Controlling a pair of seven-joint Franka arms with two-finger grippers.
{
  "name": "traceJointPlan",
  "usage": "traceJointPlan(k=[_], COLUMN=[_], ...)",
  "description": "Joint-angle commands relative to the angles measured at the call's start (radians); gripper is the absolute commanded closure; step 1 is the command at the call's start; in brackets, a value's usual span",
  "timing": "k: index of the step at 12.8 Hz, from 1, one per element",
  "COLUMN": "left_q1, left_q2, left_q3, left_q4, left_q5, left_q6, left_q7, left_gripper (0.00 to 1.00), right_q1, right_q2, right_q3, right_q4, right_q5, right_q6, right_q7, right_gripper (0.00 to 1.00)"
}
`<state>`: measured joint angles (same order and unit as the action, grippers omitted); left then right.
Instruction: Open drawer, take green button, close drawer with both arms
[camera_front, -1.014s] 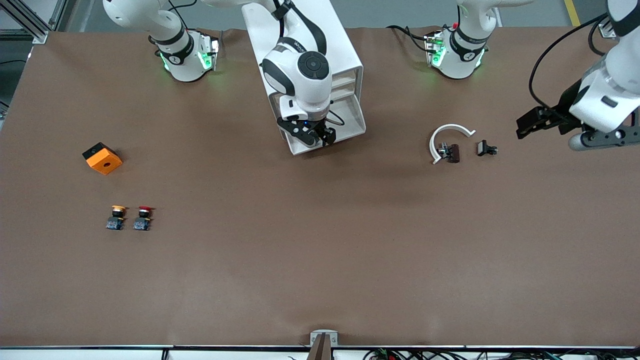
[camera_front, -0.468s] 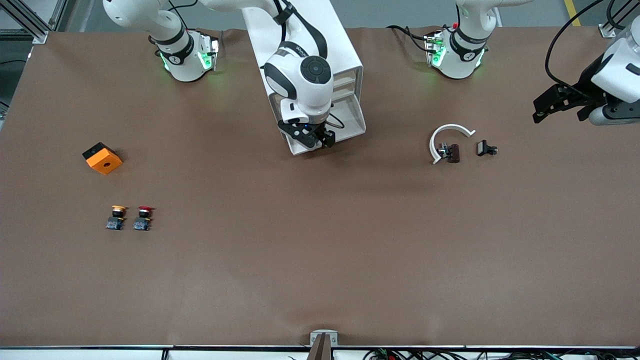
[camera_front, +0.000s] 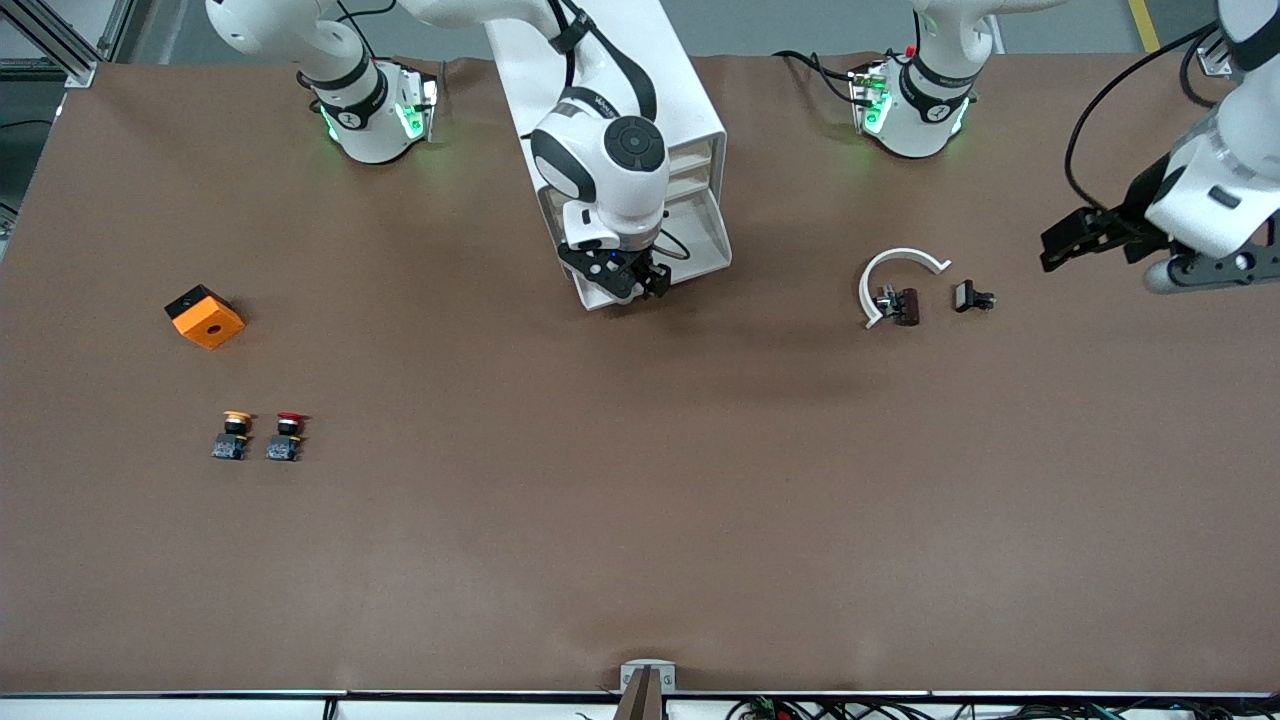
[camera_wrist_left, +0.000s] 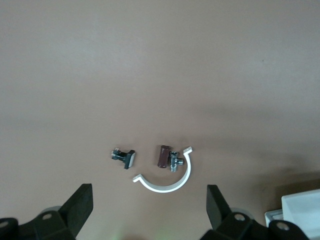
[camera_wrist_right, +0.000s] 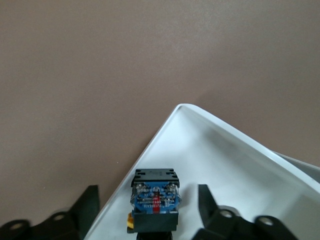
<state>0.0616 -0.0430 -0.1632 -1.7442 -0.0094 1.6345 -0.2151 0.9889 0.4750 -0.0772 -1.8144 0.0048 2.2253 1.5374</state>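
Inside the pulled-out drawer (camera_front: 690, 245), the button (camera_wrist_right: 154, 202) is straddled by the right gripper (camera_front: 637, 280), whose jaws have begun narrowing but are not yet touching it. Over the table's left-arm end, the left gripper (camera_front: 1075, 240) waits, spread wide, having swung away and returned.

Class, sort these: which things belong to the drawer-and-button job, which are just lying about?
Job: drawer, button inside it, right gripper over it, left gripper waiting.
Lying about: orange block, yellow-capped button, red-capped button, white curved clip, two small dark parts.

Right gripper (camera_front: 632, 280) points down, fingers spread; left gripper (camera_front: 1075, 240) hangs raised and wide.
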Motion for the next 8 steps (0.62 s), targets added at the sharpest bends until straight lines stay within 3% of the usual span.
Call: traceJointPlan(k=[1,3,6,7,8], left_q1=[-0.005,-0.005,-0.008,-0.011,-0.017], left_q2=[0.034,0.038,0.092,0.112,0.136], left_q3=[-0.033,-0.035,-0.041,-0.047,-0.065], left_q4=[0.022,0.022,0.02,0.019,0.014], left_q5=[-0.003,-0.003,-0.052,-0.063,-0.064], left_q6=[0.013,0.013,0.063,0.091,0.126], left_q7=[-0.056,-0.059,-0.059,-0.061,-0.069], left_gripper=[0.0,0.0,0.0,0.0,0.0], right_q1=[0.008,0.008,0.01,0.01,0.011], right_q2=[0.016,0.016,0.016,0.016,0.016], right_q3=[-0.009,-0.009,-0.009,-0.009,-0.009], right_q4=[0.021,0.021,0.021,0.021,0.021], right_q5=[-0.012,-0.012,-0.012,-0.012,-0.011], right_q6=[-0.003,-0.003,-0.004,-0.006,-0.006], right_q7=[0.0,0.0,0.001,0.001,0.006], right_gripper=[0.37,0.42,0.43,0.47,0.57])
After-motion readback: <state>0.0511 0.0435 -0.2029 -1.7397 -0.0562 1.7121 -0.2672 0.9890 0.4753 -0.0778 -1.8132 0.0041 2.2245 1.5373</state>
